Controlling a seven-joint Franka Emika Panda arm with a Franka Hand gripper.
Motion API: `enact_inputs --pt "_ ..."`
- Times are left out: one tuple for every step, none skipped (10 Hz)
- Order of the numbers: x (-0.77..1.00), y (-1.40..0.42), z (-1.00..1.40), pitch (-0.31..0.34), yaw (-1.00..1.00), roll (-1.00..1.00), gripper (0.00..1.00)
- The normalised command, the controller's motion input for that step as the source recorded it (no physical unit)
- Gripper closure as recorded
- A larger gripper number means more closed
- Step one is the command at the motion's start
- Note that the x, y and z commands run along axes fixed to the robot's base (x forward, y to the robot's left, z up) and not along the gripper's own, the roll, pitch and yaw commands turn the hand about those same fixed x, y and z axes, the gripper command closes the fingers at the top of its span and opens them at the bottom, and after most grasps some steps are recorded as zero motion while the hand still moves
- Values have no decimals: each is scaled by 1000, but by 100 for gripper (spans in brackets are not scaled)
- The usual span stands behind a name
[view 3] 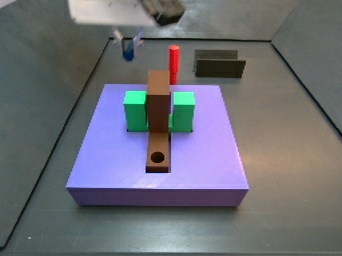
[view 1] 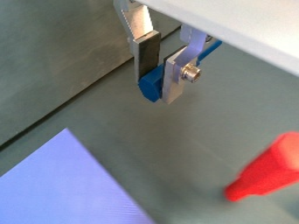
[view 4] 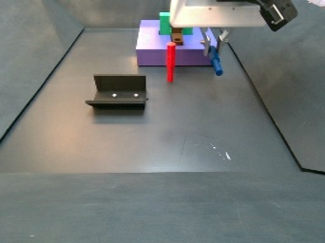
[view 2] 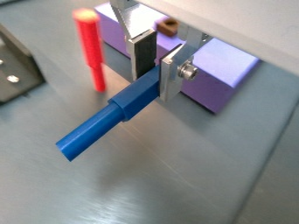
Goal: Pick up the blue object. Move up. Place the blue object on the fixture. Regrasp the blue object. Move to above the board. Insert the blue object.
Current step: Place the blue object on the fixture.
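The large flat purple slab is lying on the grey surface, below and to one side of the end effector in a side view. The long narrow brown board is resting on it between two green blocks. The dark L-shaped fixture is standing well apart from the end effector. The upright red peg is standing near it. The end effector is hanging raised above the surface, its silver fingers closed on the slim blue cylindrical peg — gripped at one end, the rest jutting out.
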Motion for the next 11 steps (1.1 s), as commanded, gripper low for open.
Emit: enact_inputs --pt "414 406 323 0 0 -1000 100" --pt "411 383 269 -3 0 -1000 100" --pt "460 254 166 -60 -17 -1000 100" --pt "483 200 129 -89 -49 -1000 100" --pt "511 177 106 -120 -71 -1000 100" --pt "549 60 111 -123 -197 -1000 100" --pt "554 46 111 -120 -211 -1000 100" --pt "551 46 111 -120 -211 -1000 100" --pt "526 0 140 -149 -263 -1000 100" --pt "466 0 186 -174 -294 -1000 100" --pt "474 0 183 -134 -294 -1000 100"
